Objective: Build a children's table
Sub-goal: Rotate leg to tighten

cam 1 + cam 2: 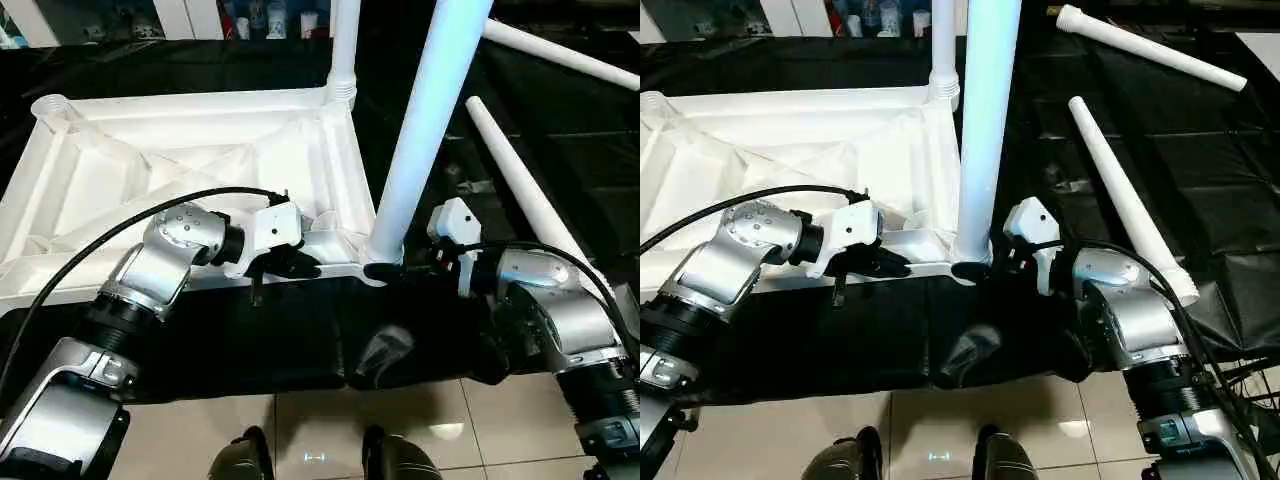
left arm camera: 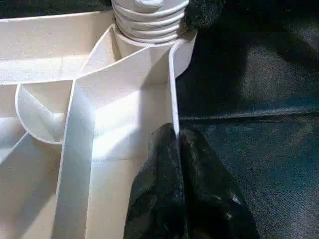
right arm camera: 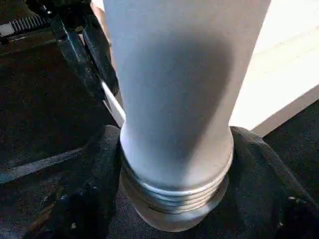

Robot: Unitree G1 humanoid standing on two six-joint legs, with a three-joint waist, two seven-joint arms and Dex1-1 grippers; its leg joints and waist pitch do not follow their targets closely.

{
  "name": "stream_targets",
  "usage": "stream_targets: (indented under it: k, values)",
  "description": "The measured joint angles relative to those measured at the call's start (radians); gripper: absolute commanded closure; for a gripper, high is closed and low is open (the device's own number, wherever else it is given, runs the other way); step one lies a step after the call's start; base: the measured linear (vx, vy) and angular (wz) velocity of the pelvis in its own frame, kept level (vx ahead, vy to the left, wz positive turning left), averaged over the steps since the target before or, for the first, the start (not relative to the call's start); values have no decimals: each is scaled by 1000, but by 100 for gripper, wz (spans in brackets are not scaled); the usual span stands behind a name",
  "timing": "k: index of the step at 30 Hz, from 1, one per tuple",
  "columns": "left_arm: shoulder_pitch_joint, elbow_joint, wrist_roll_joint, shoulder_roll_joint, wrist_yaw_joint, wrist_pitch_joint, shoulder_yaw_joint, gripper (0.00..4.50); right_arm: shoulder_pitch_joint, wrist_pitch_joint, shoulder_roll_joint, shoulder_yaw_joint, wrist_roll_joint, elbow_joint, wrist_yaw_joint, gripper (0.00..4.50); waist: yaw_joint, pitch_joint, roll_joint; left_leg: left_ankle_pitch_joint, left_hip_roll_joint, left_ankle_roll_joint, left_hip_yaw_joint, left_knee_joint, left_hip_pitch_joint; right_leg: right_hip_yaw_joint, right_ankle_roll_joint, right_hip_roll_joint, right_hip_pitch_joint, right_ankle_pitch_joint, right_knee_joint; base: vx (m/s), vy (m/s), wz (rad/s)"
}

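Black-covered bench: upturned top, 2 loose legs, lying apart.

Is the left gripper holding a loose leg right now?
No. The left gripper is pinched on the near rim wall of the table top, while the right gripper holds the leg.

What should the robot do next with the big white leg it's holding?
Probably turn it to screw it in. The right gripper holds the long white tapered tube leg upright at the near corner socket with threads still showing, while the left gripper pinches the white ribbed plastic tabletop's rim.
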Motion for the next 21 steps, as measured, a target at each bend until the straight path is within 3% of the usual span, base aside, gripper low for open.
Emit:
stream_targets:
  k: [13, 17, 21]
  values:
    - [0, 0, 0, 6, 0, 12, -6, 450, 9, 0, 18, -8, 2, 1, -17, 178, -1, 0, 0, 0, 0, 0, 0, 2, 0, 0, 0, 0, 1, 0, 2, 0, 0, 0]
    - [-26, 41, 21, -18, 53, 39, 4, 450, 9, 5, 93, -38, 0, 37, -139, 178, -5, -2, -1, 0, 1, -1, 0, 8, 3, 1, 0, 0, 3, 0, 7, 0, 0, 0]
    - [-86, 143, 51, -102, 177, 70, 14, 450, 9, 37, 222, -100, -24, 54, -394, 178, -4, -2, -2, -1, 0, -8, -1, 10, 3, 1, 1, -2, 4, 0, 7, -42, 6, 0]
